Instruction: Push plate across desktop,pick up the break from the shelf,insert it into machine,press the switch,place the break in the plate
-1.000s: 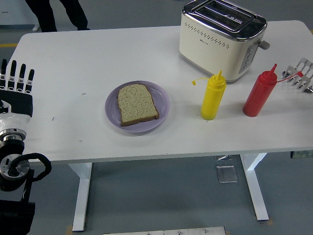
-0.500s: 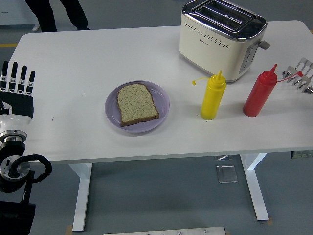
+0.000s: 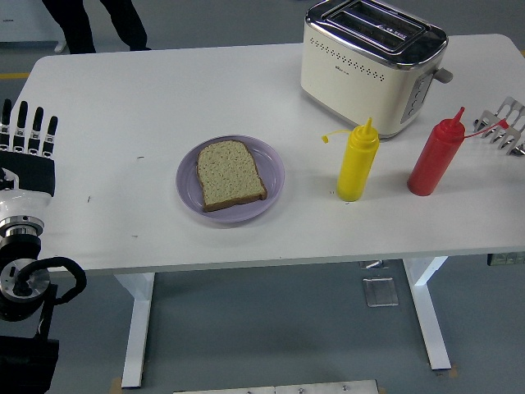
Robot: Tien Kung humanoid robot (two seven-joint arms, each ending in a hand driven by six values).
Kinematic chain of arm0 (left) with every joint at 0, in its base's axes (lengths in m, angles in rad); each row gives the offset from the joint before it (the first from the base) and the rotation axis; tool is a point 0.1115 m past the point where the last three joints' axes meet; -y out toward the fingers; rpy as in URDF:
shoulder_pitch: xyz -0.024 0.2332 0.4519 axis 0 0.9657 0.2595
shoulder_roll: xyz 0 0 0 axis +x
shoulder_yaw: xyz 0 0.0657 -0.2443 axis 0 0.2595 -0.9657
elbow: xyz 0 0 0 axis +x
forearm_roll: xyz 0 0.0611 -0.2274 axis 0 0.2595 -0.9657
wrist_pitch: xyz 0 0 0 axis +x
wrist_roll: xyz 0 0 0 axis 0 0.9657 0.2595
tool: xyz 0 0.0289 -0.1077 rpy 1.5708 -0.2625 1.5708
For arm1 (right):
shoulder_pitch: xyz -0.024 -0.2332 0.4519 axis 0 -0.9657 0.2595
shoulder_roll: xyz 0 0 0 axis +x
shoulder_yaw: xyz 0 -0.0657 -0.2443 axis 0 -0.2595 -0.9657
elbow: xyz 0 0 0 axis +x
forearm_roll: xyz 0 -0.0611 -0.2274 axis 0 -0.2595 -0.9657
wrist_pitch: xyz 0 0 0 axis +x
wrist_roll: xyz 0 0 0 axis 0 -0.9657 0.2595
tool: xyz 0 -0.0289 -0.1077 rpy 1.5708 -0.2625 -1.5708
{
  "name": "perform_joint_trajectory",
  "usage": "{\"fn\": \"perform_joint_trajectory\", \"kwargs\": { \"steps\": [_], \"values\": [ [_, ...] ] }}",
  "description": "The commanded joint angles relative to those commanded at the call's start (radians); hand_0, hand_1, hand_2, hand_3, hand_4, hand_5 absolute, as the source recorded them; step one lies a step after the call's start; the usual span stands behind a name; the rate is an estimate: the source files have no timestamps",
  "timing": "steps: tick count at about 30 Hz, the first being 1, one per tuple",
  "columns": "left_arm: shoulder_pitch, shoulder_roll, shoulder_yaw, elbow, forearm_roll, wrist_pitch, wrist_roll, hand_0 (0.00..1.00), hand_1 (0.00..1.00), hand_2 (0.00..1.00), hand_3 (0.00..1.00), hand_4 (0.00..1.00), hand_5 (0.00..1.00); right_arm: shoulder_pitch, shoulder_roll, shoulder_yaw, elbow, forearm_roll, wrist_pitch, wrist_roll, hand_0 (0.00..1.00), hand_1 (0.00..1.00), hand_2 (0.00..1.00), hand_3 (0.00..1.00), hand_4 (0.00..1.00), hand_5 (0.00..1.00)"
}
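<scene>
A slice of brown bread [image 3: 230,174] lies flat on a lilac plate [image 3: 274,168] near the middle of the white table [image 3: 123,107]. The cream and chrome toaster [image 3: 371,59] stands at the back right, both slots empty, its lever [image 3: 444,75] on the right end. A metal rack [image 3: 505,123] shows at the right edge. My left hand [image 3: 27,130] hovers at the far left edge, fingers straight and spread, holding nothing, well away from the plate. My right hand is out of view.
A yellow squeeze bottle [image 3: 358,162] and a red squeeze bottle [image 3: 437,155] stand in front of the toaster, right of the plate. A person's dark legs [image 3: 94,23] show beyond the table's far left corner.
My left hand has barely shifted at the left edge. Nothing on the table has moved.
</scene>
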Motion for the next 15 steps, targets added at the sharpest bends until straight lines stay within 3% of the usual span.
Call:
{"fn": "perform_joint_trajectory", "kwargs": {
  "steps": [15],
  "values": [
    [-0.004, 0.000, -0.002, -0.002, 0.001, 0.000, 0.000, 0.847, 0.845, 0.847, 0.788, 0.550, 0.998, 0.001, 0.004, 0.004, -0.008, 0.001, -0.001, 0.000, 0.800, 0.763, 0.766, 0.743, 0.422, 0.544]
  ]
}}
